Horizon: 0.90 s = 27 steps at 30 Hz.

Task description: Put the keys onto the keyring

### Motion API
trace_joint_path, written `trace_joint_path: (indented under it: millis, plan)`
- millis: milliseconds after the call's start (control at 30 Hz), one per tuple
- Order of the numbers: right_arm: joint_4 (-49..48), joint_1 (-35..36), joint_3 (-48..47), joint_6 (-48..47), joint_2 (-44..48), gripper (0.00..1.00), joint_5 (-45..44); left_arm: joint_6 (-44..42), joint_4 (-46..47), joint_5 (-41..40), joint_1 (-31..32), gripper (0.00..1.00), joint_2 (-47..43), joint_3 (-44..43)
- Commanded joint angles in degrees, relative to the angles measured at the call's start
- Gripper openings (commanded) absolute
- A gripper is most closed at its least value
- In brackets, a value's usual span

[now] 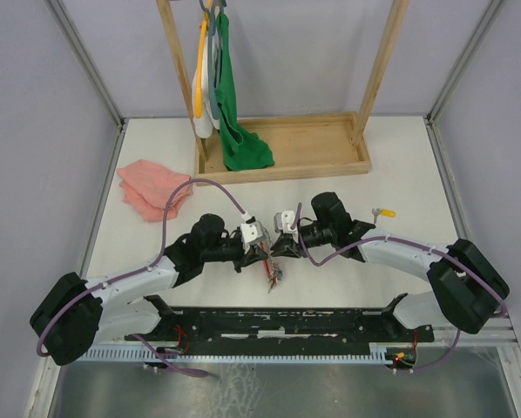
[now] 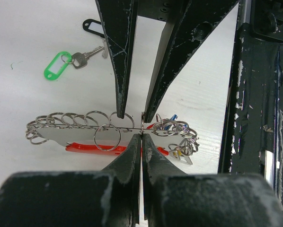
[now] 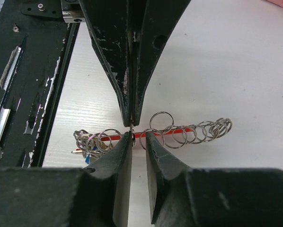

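left wrist: two loose keys (image 2: pixel 68 61), one keyring (image 2: pixel 92 148)

No writing, brand or number can be read in any view.
The oblong green plastic key tag (image 2: pixel 57 65) on the white tabletop (image 2: pixel 23 94) shows only a plain white window. The black plastic tag (image 2: pixel 93 26) near it is too small to read, and the thin red-and-grey wire keyring (image 2: pixel 84 148) bears no legible stamp.
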<state>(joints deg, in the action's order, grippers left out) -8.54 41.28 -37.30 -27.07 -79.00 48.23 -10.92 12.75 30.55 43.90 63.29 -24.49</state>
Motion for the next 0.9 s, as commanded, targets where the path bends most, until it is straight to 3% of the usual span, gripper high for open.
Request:
trace_joint_path:
  millis: [0,100,133,400,633,867]
  plan:
    - [-1.2,0.4,-2.4,0.2,-0.8,0.2,1.8,-2.1,2.8,0.2,0.4,0.03,-0.4,-2.9]
    - [-0.8,0.4,-2.4,-0.2,-0.4,0.02,1.0,-2.2,3.1,-0.1,0.3,0.03,-0.8,-2.5]
    - [-1.1,0.4,-2.1,-0.2,-0.1,0.01,0.7,-2.2,3.6,-0.2,0.4,0.03,-1.1,-2.1]
    - [-11.6,-0.3,2.2,4.8,3.4,0.01,1.6,-0.3,17.6,-2.8,0.2,0.29,-5.6,6.8]
    - [-16.9,-0.9,4.1,7.4,4.4,0.01,3.1,1.4,28.9,-3.6,-0.2,0.34,-9.6,13.7]
    - [-17.3,-0.9,4.6,7.4,5.2,0.01,3.1,2.3,32.3,-3.3,-0.7,0.34,-7.2,13.8]
